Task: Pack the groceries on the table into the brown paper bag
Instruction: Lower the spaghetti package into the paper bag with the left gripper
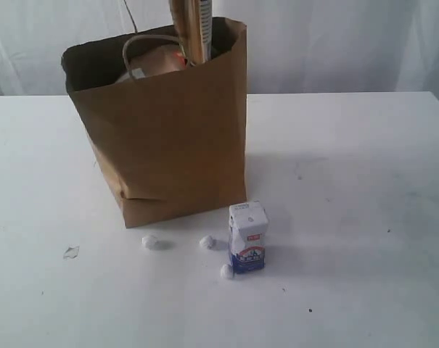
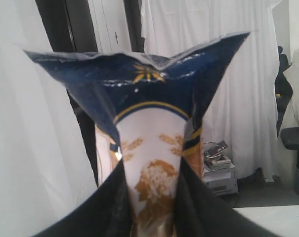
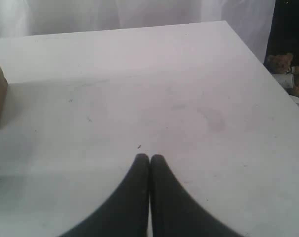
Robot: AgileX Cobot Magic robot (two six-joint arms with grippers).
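**A:** Which items are packed?

**B:** The spaghetti is stood in the bag, with its upper end well above the rim. It is pinched between the narrowly set fingers of the left hand and is not yet released. A pouch is seen just inside the mouth. Whatever lies deeper is hidden.

**A:** Where is the bag located?

**B:** It stands toward the far edge of the tabletop, left of the middle.

**A:** What is left?

**B:** One carton stands upright near the tabletop's middle, just in front of the bag's right front corner. Three white lumps lie close by and are not judged to be groceries.

**A:** And the right hand?

**B:** It is closed on nothing, above bare tabletop. The task is judged nearly complete.
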